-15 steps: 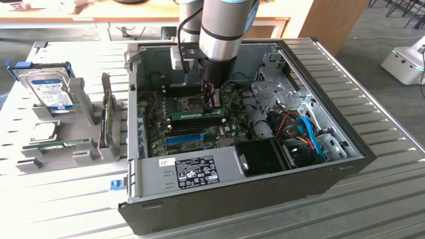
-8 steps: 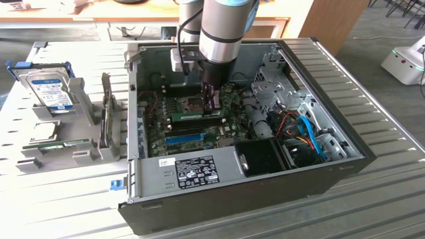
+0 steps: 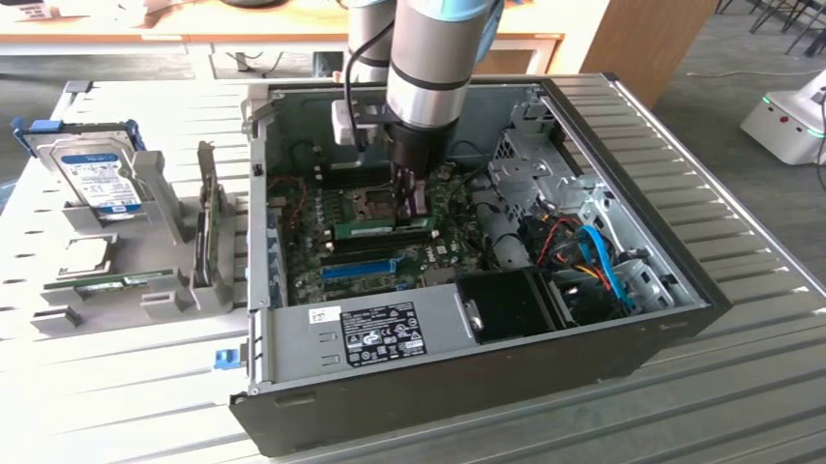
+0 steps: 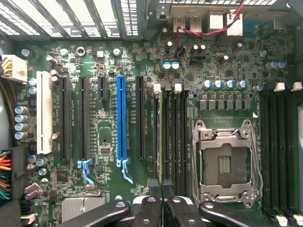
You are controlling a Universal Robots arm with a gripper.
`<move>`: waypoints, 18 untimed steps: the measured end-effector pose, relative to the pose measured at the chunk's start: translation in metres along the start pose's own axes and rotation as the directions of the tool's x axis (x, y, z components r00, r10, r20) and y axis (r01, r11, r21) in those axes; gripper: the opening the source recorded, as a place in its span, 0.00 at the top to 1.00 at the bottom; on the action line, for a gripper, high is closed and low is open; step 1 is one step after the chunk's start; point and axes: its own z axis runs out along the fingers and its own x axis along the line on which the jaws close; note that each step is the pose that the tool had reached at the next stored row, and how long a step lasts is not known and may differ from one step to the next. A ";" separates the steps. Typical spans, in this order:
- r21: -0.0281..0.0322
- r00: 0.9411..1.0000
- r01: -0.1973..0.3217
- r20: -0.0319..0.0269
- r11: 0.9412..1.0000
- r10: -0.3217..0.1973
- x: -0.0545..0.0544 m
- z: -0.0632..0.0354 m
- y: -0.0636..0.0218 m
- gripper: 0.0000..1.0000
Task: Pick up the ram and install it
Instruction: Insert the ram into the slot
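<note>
The ram point(image 3: 371, 230) gripped inside the case point(image 3: 452, 387)
Its end is clamped by the closed gripper point(image 3: 416, 211); it is held on edge at the slots point(image 4: 175, 137) beside the socket point(image 4: 226, 163).

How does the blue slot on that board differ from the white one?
The blue slot is slim; the white slot is broader. The blue slot ends in a pale blue latch; the white slot shows none. Black slots flank the blue slot on both sides, while the white slot closes the row. Both are long, empty and parallel.
</note>
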 end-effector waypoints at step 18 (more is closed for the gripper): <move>0.000 1.000 0.007 0.000 1.000 -0.007 0.000 0.0062 -0.0002 0.88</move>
